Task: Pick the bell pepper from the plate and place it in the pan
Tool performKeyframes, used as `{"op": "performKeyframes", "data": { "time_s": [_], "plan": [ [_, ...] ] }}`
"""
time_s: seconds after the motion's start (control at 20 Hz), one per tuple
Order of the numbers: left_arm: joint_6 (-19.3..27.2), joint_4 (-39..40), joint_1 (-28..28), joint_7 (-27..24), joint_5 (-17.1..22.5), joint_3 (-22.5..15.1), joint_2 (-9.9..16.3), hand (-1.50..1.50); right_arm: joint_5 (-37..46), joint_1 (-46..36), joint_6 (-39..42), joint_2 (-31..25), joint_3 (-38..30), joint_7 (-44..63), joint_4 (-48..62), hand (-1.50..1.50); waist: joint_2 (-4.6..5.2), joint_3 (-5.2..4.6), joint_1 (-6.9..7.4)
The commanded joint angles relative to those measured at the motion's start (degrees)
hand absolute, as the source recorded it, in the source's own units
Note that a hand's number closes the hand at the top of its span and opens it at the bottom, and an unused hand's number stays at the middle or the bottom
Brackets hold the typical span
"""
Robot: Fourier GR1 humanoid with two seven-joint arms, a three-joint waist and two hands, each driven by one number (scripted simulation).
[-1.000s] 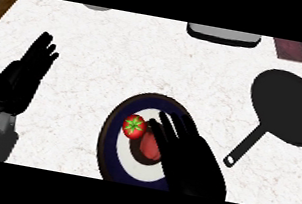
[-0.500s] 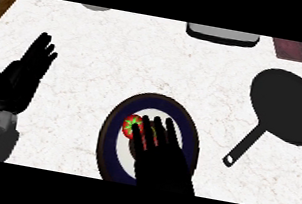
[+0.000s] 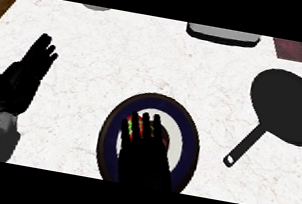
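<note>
Over bell pepper (image 3: 132,123) now, right hand (image 3: 147,149)

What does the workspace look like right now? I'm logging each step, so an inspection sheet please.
Surface: white marbled counter, wood at both sides.
Job's things: bell pepper on the plate, mostly hidden; pan to the right holds nothing.
Clutter: grey container, dark red item, grey object along the far edge.
Hands: right hand over the pepper; left hand open, resting at left.
Cables: nothing seen.
Surroundings: nothing seen.
</note>
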Motion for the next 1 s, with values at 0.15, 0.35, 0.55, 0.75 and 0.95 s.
{"op": "performKeyframes", "data": {
  "time_s": [0.15, 0.35, 0.55, 0.75, 0.95],
  "plan": [
    [0.05, -4.06, 0.37, 3.72, -0.27, 0.2, -0.71, 0.0, 2.28, 0.4, -0.39, 1.23, 0.41, 4.93, 4.54, -1.5, -0.03, 0.02, 0.13],
    [-1.77, 0.38, 0.26, -0.07, -1.19, 1.42, -0.81, 0.0, 4.53, -1.02, -3.82, 1.25, -4.99, -3.86, 11.41, -1.5, 0.07, 0.02, -0.02],
    [-0.63, -5.11, 4.6, 0.52, -2.26, 0.09, -3.04, 0.0, 2.04, -1.77, -5.79, 1.26, -2.68, -1.03, 13.73, -1.5, 0.01, 0.02, 0.32],
    [-1.7, 0.06, -1.55, 2.42, -2.56, 1.23, -2.24, 0.0, 5.59, -0.35, -7.86, -1.23, -6.35, -9.79, 17.44, -1.5, 0.07, 0.03, -0.09],
    [0.45, -1.17, -2.47, 2.19, -5.31, -0.45, -4.73, 0.0, 4.23, -2.98, -11.63, 1.25, -5.8, -8.02, 21.2, -1.5, 0.07, 0.03, 0.12]
  ]
}}
